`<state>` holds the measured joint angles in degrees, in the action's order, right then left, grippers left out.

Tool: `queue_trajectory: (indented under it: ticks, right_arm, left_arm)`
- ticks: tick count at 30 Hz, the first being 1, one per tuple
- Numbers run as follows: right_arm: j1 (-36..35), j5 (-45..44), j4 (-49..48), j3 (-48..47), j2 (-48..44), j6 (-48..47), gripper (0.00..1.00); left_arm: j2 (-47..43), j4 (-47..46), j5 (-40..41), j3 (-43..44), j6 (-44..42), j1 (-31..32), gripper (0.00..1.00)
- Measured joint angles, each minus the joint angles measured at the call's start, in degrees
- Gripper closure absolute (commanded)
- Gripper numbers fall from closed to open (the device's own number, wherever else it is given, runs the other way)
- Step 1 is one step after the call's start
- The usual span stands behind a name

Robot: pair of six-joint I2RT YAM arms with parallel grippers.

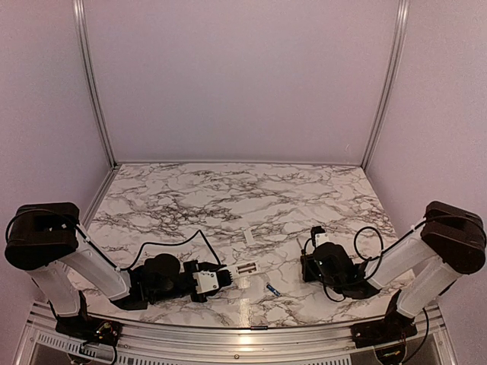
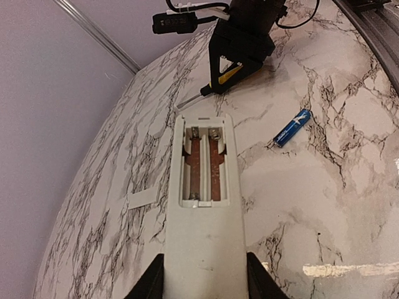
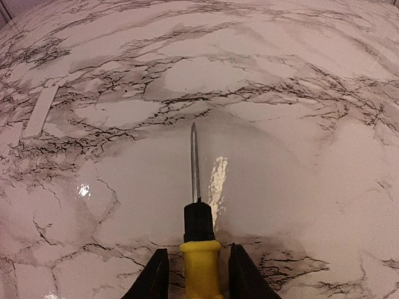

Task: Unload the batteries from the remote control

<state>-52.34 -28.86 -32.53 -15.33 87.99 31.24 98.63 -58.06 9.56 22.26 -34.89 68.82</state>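
My left gripper is shut on the near end of the white remote control, which is held up off the table with its back up. Its open compartment shows bare brown slots and metal contacts. One blue battery lies on the marble to the remote's right, also seen from above as the battery between the arms. My right gripper stands open around the yellow handle of a screwdriver, with a gap on each side. In the top view the left gripper holds the remote control, and the right gripper sits further right.
A small flat white cover piece lies beyond the remote, also seen as the cover and the cover. The marble tabletop is bounded by purple walls. The screwdriver's metal shaft points away over bare marble.
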Motion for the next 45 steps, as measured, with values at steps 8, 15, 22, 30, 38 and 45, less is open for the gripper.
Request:
queue_trajectory:
  ticks: [8, 15, 22, 30, 38, 45]
  right_arm:
    - [0.0, 1.3, 0.9, -1.6, 0.7, 0.0, 0.59]
    - [0.0, 2.3, 6.9, -3.9, -2.3, -1.3, 0.32]
    - [0.0, 0.5, 14.9, -9.3, -9.4, -3.0, 0.07]
    - [0.0, -1.3, 20.5, -11.4, -14.4, -3.4, 0.05]
    - [0.0, -1.3, 23.3, -11.3, -17.0, -2.2, 0.05]
    - [0.0, -1.3, 24.4, -11.1, -18.2, -1.3, 0.05]
  left_arm:
    - [0.0, 0.0, 0.5, 0.0, 0.2, -0.3, 1.00]
    - [0.0, 0.0, 3.4, 0.6, 2.6, -0.6, 1.00]
    - [0.3, -0.3, 10.6, 4.2, 7.0, -1.9, 1.00]
    - [1.1, 2.2, 22.6, 11.3, 17.3, -2.3, 1.00]
    - [3.8, 9.1, 27.4, 17.0, 31.1, -5.6, 1.00]
    - [7.7, 15.1, 24.7, 19.2, 40.3, -10.3, 1.00]
